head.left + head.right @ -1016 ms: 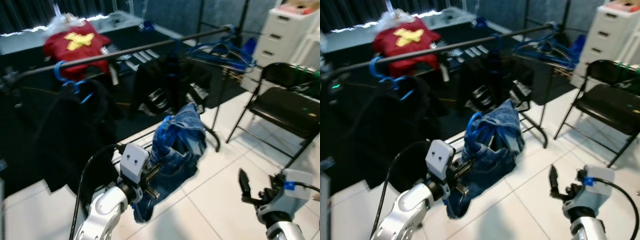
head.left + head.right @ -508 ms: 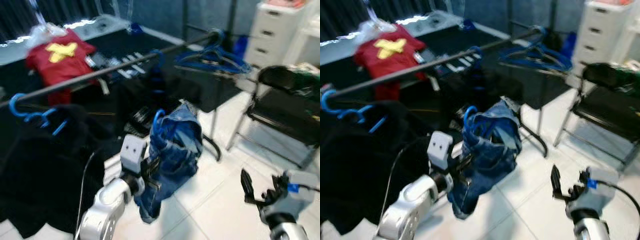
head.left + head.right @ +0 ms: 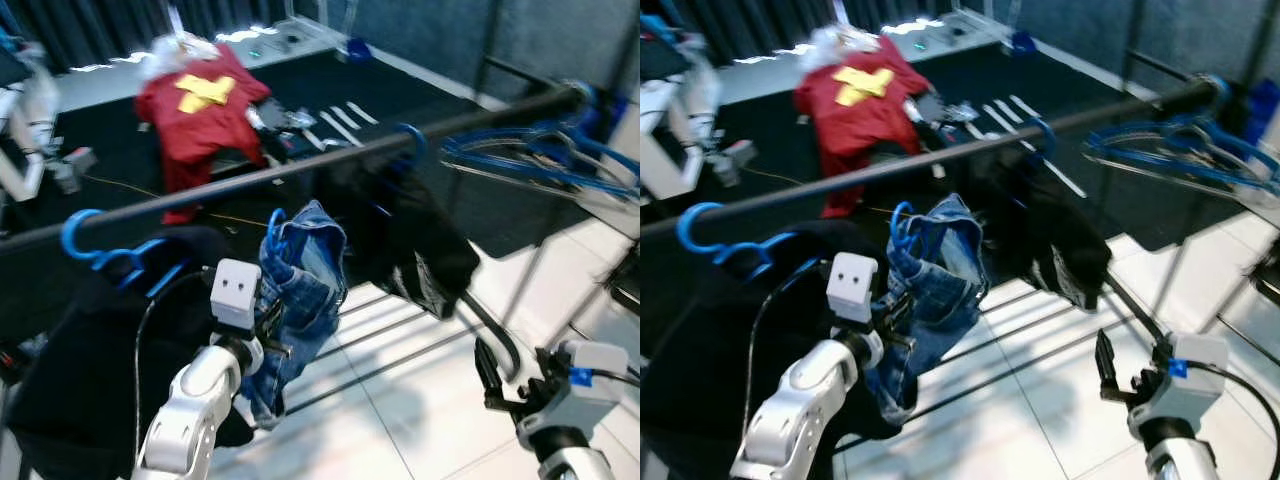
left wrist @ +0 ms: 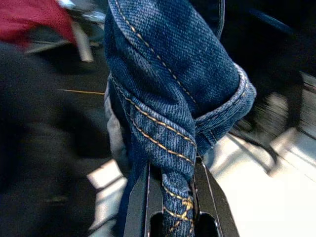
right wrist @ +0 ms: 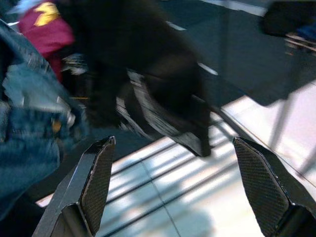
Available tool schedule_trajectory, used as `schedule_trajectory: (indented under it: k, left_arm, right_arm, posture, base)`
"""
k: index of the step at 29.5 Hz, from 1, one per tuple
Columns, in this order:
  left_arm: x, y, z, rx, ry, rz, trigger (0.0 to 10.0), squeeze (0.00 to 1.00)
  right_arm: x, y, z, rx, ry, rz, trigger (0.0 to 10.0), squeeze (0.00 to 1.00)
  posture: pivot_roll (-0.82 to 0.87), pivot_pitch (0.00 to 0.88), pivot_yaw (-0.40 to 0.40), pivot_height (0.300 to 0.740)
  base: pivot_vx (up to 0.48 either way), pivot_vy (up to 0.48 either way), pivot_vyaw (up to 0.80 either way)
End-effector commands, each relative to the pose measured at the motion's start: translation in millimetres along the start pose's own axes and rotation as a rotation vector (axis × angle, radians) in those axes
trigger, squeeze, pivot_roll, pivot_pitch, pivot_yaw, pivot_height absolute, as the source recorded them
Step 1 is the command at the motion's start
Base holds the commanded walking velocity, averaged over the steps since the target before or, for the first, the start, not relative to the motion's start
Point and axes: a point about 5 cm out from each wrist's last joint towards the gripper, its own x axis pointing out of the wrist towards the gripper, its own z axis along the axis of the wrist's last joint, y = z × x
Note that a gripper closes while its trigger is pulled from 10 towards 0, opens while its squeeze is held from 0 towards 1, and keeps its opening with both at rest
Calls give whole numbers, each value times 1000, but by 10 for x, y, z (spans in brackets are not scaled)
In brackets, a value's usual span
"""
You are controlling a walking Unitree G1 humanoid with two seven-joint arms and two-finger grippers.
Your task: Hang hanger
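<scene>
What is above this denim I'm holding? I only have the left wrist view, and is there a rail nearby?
Observer: Yes. The long black clothes rail runs across just above the blue denim garment, whose blue plastic hanger hook sits just below the rail, not over it.
Operator: What hangs beside it?
Observer: A black garment on a blue hanger on the robot's left, another black garment on its right.
Operator: Where's the other gripper?
Observer: The right gripper is low over the white tiled floor, jaws open, holding nothing.
</scene>
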Motion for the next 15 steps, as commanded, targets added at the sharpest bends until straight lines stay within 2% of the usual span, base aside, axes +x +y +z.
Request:
schedule_trajectory:
  k: [1, 3, 7, 13, 15]
  left_arm:
    - [-40, 107, 167, 30, -108, 75, 10000, 0]
    - [-89, 168, 242, 48, -172, 147, 10000, 0]
    - [-143, 238, 264, 28, -194, 205, 10000, 0]
    - [-216, 288, 293, 26, -227, 223, 10000, 0]
    - [-272, -41, 241, 122, -223, -67, 10000, 0]
  right_arm:
    - [-3, 48, -31, 38, 1, 17, 10000, 0]
    - [-4, 36, -31, 49, -3, 12, 10000, 0]
    - [-4, 30, -31, 52, -3, 13, 10000, 0]
    - [0, 16, -35, 55, 0, 14, 10000, 0]
    - [6, 9, -36, 61, 3, 14, 10000, 0]
  posture:
    - [-39, 95, 58, 740]
    - [-39, 96, 58, 740]
    - [-34, 96, 55, 740]
    - [-29, 96, 50, 740]
    - [-28, 97, 49, 740]
  base:
    - [0, 0, 0]
    - [0, 0, 0]
    - [0, 0, 0]
    - [0, 0, 0]
    - [0, 0, 0]
